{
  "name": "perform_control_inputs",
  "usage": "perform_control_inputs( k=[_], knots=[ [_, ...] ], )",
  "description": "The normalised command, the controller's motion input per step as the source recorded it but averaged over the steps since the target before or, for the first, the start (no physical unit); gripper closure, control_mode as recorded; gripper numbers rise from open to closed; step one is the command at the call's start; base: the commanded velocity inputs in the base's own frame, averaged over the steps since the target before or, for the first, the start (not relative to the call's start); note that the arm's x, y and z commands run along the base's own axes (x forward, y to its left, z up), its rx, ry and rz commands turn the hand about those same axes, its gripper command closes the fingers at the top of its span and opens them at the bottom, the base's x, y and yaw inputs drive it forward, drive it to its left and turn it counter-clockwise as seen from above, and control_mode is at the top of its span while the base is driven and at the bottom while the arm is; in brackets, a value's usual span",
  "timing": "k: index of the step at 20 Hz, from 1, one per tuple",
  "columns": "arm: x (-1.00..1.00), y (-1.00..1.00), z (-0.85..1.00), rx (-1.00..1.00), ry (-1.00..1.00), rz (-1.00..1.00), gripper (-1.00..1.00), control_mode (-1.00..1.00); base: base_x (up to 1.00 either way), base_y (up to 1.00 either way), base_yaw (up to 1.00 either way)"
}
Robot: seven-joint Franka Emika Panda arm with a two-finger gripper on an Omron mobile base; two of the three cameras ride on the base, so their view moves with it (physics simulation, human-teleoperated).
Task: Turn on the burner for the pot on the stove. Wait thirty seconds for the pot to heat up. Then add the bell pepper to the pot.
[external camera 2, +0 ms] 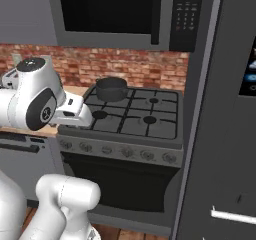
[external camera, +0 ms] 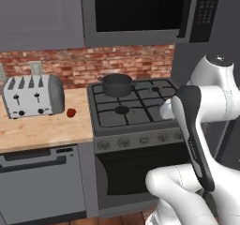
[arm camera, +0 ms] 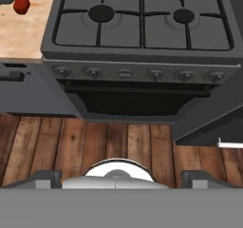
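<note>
The dark grey pot (external camera: 117,84) (external camera 2: 111,89) stands on the back left of the stove (external camera: 108,120) (external camera 2: 165,132) (arm camera: 142,55) and hides the burner beneath it. A small red bell pepper (external camera: 71,112) (arm camera: 21,5) lies on the wooden counter just left of the stove. Along the stove's front runs a row of round knobs (arm camera: 92,72). My gripper (arm camera: 121,177) hangs open in front of the stove, above the floor and well higher than the cooktop, holding nothing. It faces the knob row and is well apart from it.
A silver toaster (external camera: 33,96) sits on the counter left of the pepper. A black microwave (external camera: 140,13) hangs over the stove. A tall dark fridge (external camera 2: 225,109) flanks the stove's right side. Wooden floor (arm camera: 118,141) lies before the oven door.
</note>
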Motion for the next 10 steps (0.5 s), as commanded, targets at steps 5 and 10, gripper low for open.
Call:
perform_control_inputs(
  k=[5, 10],
  knots=[
    [0.0, 0.0, 0.0, 0.0, 0.0, 0.0, -1.0, 1.0, -0.5, 0.07, 0.0],
    [0.0, 0.0, 0.0, 0.0, 0.0, 0.0, -1.0, 1.0, -0.03, 0.14, 0.0]
  ],
)
